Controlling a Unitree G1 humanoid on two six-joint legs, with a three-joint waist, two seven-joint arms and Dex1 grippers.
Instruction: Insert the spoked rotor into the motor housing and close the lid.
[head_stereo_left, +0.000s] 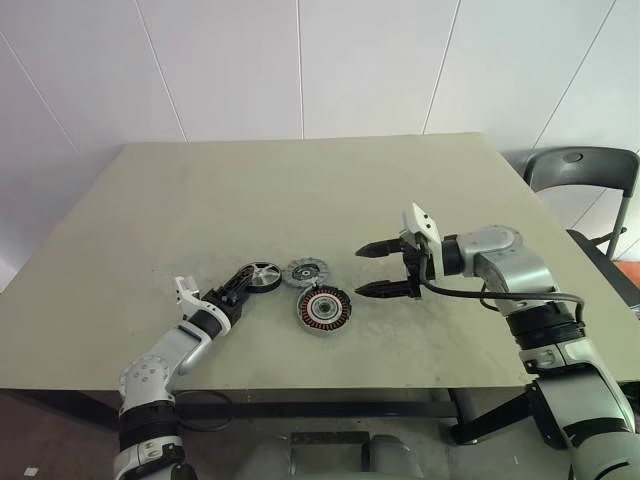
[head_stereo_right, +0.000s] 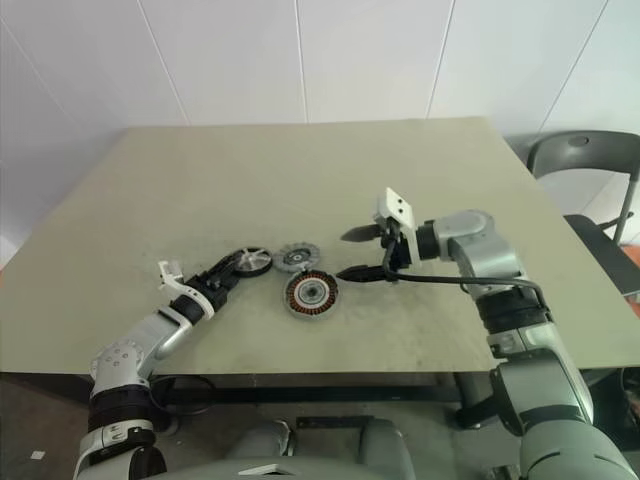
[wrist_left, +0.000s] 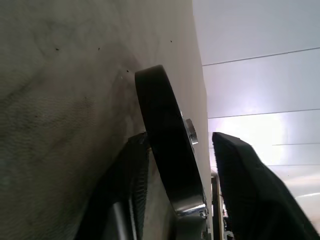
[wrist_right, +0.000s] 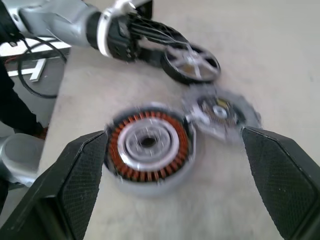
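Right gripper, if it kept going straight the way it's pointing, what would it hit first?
Probably the motor housing, which sits between the open right gripper's fingers in its wrist view; the lid lies just beyond. Depth is uncertain.

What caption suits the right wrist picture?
Open right gripper hovers over motor housing and lid; left gripper reaches spoked rotor.
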